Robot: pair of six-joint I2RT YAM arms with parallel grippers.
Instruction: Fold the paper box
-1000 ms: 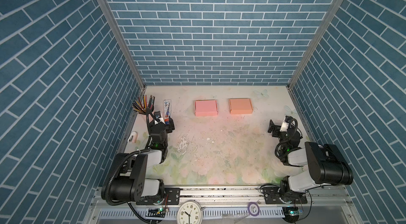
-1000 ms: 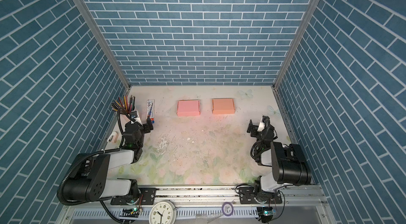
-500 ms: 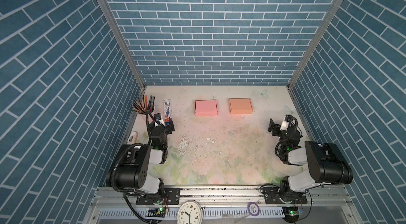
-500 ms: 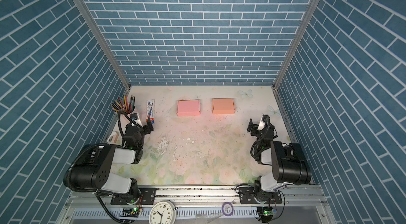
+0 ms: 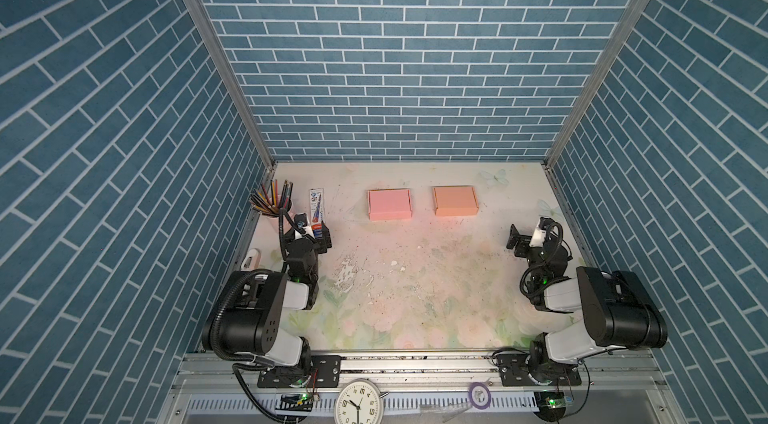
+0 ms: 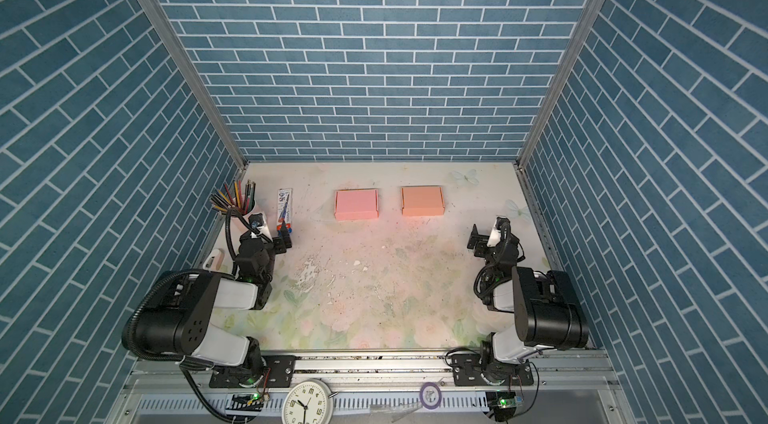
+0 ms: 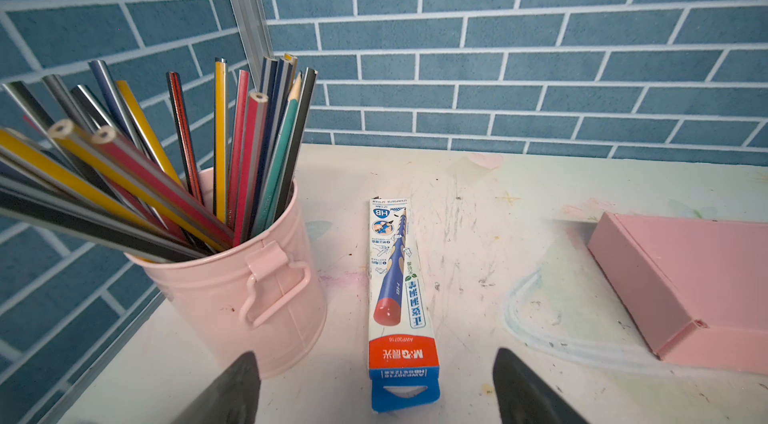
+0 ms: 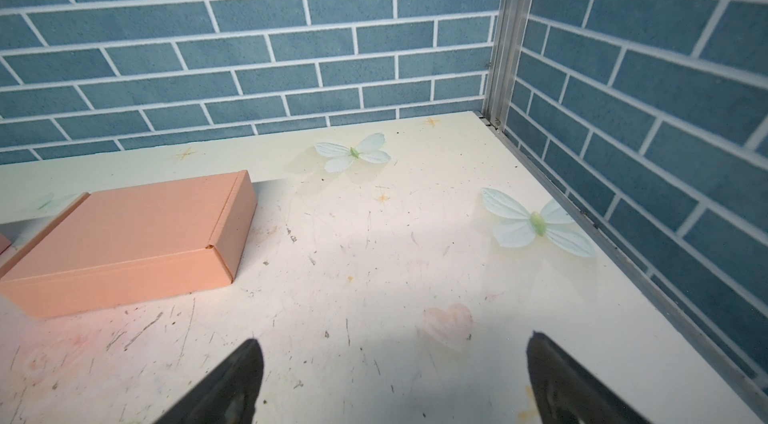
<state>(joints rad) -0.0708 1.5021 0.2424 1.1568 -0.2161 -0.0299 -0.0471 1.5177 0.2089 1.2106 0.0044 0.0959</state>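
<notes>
Near the back wall, the pink paper box (image 5: pixel 389 204) lies flat on the table (image 5: pixel 415 276), folded and closed. The orange paper box (image 5: pixel 455 201) lies beside it on the right, also closed, with a strip of bare table between them. Neither arm touches either box.

The left arm (image 5: pixel 257 309) is folded up tight at its base, well to the left of the pink paper box and nearer the front rail. Its big black link is raised and its forearm points toward the back wall. The left gripper (image 7: pixel 374 351) is released and holds nothing. In the left wrist view its two dark fingertips (image 7: pixel 245 368) stand wide apart, low over the near end of the pencil carton (image 7: pixel 397 289). That carton lies flat to the left of the pink paper box. The pink bucket of pencils (image 7: pixel 249 289) stands farther left again, in the corner.

The right arm (image 5: pixel 615 309) is folded the same way, far to the right of the pink paper box, past the orange one and nearer the front. The right gripper (image 8: pixel 395 338) is also released and empty. Its fingertips (image 8: pixel 249 359) are spread over bare table, with the orange box ahead of it and toward the middle of the table.

Compared with a second ago, the left arm's black upper link has come down and forward, toward the back wall, while its gripper has stayed in about the same place by the carton. The right arm and both boxes have not moved.
</notes>
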